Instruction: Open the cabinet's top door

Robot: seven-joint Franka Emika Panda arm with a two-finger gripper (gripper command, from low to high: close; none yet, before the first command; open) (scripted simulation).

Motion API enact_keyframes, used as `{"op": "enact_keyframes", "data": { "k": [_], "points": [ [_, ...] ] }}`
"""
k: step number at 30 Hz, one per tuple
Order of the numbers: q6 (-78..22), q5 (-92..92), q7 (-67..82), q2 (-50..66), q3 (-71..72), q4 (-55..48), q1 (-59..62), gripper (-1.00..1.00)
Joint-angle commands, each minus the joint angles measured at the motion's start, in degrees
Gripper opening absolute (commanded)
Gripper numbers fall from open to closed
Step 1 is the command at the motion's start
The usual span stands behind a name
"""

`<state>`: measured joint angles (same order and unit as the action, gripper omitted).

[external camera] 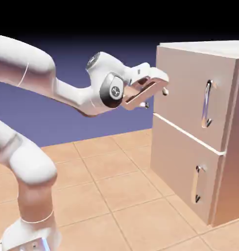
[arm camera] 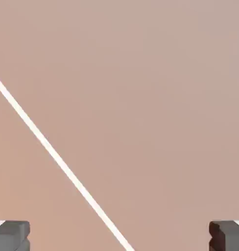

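We see the tiled floor (external camera: 111,191) spread below, running under the cabinet (external camera: 187,166), which stands at the exterior view's right. Its top door (external camera: 185,88) sits closed above the lower door (external camera: 178,164), a white gap (external camera: 187,133) between them. The door's long handle (external camera: 206,104) is near the exterior view's right edge; the small handle (external camera: 195,184) is below. We make out nothing between the gripper and the doors. Our arm (external camera: 67,93) reaches across from the left, its hand tilted. Our gripper (external camera: 156,98) is open, its tips near the top door, well apart from the long handle.
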<state>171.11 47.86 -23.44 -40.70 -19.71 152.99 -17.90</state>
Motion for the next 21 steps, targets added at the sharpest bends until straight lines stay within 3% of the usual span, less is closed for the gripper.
{"op": "enact_keyframes", "data": {
  "k": [1,21],
  "points": [
    [-0.15,2.5,0.99,-0.42,-1.03,-0.42,-0.9,0.0],
    [-3.17,52.33,20.79,-8.79,-21.55,-8.76,-18.83,0.0]
  ]
}}
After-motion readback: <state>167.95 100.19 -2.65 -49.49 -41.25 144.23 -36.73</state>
